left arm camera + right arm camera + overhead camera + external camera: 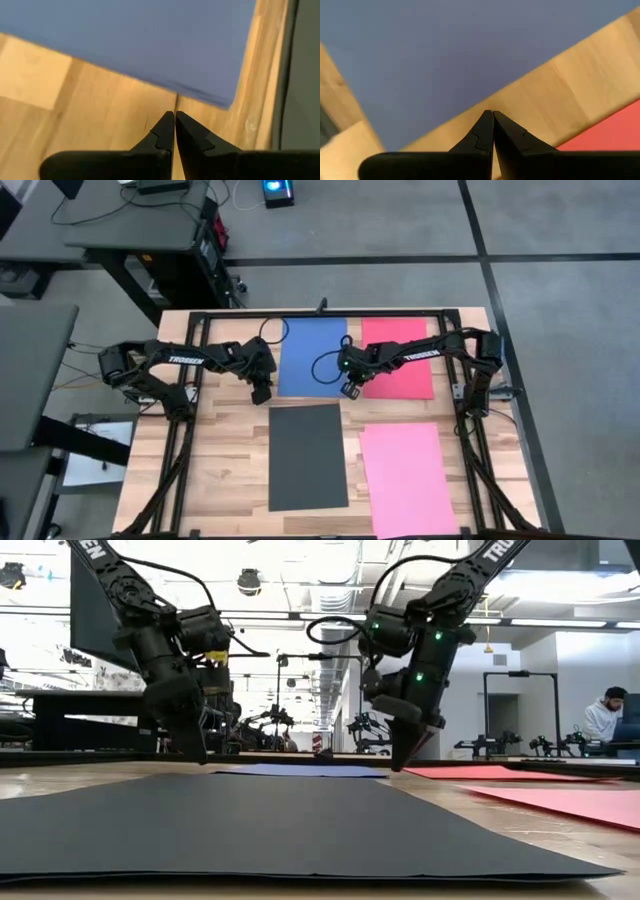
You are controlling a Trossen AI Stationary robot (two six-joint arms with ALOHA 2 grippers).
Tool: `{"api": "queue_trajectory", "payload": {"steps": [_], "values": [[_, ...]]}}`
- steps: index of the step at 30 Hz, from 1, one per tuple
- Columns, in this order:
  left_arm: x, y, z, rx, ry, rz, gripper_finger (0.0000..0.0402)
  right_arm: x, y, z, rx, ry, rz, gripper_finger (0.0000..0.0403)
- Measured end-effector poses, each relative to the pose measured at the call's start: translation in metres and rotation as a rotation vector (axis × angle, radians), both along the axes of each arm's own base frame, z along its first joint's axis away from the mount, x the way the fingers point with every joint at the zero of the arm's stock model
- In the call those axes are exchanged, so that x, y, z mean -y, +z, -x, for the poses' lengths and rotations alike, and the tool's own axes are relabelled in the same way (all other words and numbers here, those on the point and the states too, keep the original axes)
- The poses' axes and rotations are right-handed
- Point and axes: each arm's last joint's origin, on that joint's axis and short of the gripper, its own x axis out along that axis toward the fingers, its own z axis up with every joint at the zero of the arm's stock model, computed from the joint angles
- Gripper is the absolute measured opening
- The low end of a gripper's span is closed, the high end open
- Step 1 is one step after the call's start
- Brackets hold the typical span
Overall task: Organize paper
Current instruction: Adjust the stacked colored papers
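Four sheets of paper lie flat on the wooden table: a blue one (pixel 312 357) at the far middle, a red one (pixel 397 358) to its right, a dark grey one (pixel 307 457) at the near middle and a pink one (pixel 407 478) at the near right. My left gripper (pixel 261 395) is shut and points steeply down over bare wood, just off the blue sheet's near left corner (pixel 227 102). My right gripper (pixel 350 390) is also shut and points down at the blue sheet's near right edge (pixel 470 120), with the red sheet (pixel 605 132) close beside it. In the low view both sets of tips hang low over the table.
A black metal frame (pixel 320 313) runs along the table's far edge and down both sides, and cables loop over the blue sheet's far left corner and right side. Bare wood (pixel 225 470) lies left of the grey sheet. A person (pixel 605 715) sits in the room beyond the table.
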Motion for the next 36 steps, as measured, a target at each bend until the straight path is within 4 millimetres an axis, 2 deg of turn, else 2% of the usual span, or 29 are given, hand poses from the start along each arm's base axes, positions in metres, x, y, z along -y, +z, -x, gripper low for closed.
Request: {"api": "queue_trajectory", "payload": {"steps": [3, 11, 27, 36], "values": [[-0.002, -0.007, -0.002, -0.019, 0.004, 0.010, 0.0000, 0.003, -0.007, -0.001, -0.018, -0.007, -0.005, 0.0000], [-0.006, -0.025, -0.012, -0.013, -0.001, 0.048, 0.0000, 0.000, -0.006, -0.003, -0.004, 0.005, -0.006, 0.0000], [-0.006, -0.026, -0.013, 0.005, 0.011, 0.059, 0.0000, 0.001, -0.007, -0.007, 0.036, 0.008, -0.001, 0.0000], [-0.005, -0.014, -0.010, 0.033, 0.020, 0.033, 0.0000, 0.000, -0.007, -0.007, 0.038, 0.003, -0.003, 0.0000]]}}
